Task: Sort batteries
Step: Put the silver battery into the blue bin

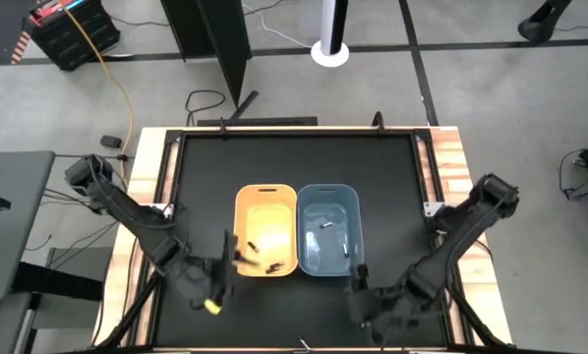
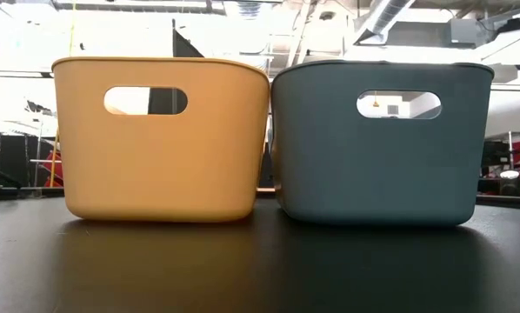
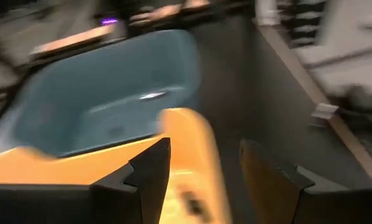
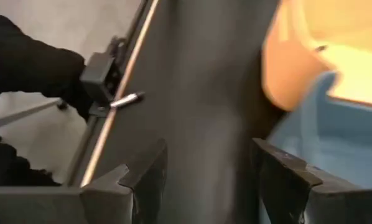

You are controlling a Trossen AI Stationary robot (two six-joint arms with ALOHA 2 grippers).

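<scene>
A yellow bin [image 1: 266, 231] and a blue bin [image 1: 328, 229] stand side by side mid-table, and the low view shows both, yellow bin [image 2: 160, 139] and blue bin [image 2: 382, 143]. Dark batteries [image 1: 271, 265] lie on the yellow bin's floor; one shows in the left wrist view [image 3: 189, 202]. Dark batteries [image 1: 325, 226] lie in the blue bin. My left gripper [image 1: 230, 258] is open at the yellow bin's near-left corner, its fingers [image 3: 201, 155] astride the rim. My right gripper [image 1: 358, 282] is open and empty [image 4: 208, 158] near the blue bin's near-right corner.
The black table top [image 1: 294, 162] has a raised frame, with wooden strips [image 1: 451, 172] along its sides. The far end of the mat lies bare beyond the bins. The bins' walls stand close to both grippers.
</scene>
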